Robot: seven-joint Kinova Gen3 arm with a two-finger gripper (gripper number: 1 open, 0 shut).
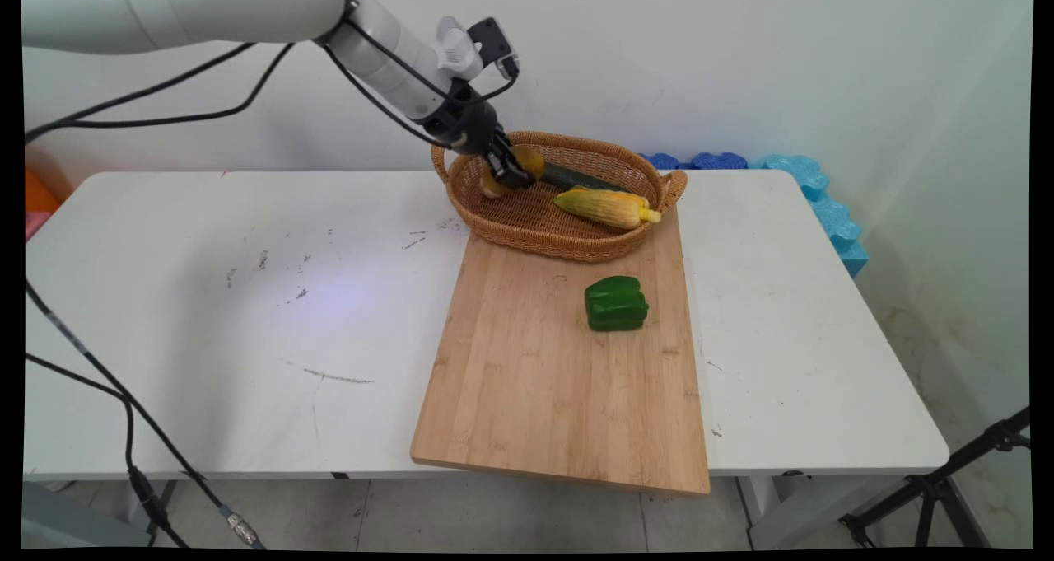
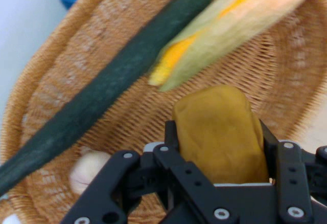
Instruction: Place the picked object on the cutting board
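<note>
My gripper (image 1: pixel 515 170) reaches into the left end of a wicker basket (image 1: pixel 568 246) and is shut on a yellow-brown potato (image 1: pixel 531 160). In the hand view the potato (image 2: pixel 219 132) sits squeezed between the two black fingers (image 2: pixel 268 142) of the gripper (image 2: pixel 219 147), above the basket's woven floor (image 2: pixel 46 91). A long dark green cucumber (image 1: pixel 580 179) (image 2: pixel 102 96) and a corn cob in its husk (image 1: pixel 605 207) (image 2: pixel 230 29) lie in the basket beside it. A small pale round thing (image 2: pixel 84 170) rests on the basket floor near the fingers.
The basket stands on the far end of a wooden cutting board (image 1: pixel 560 380). A green bell pepper (image 1: pixel 616 303) lies on the board in front of the basket. Blue foam pieces (image 1: pixel 811 190) sit at the white table's (image 1: pixel 206 314) back right corner. Black cables hang at the left.
</note>
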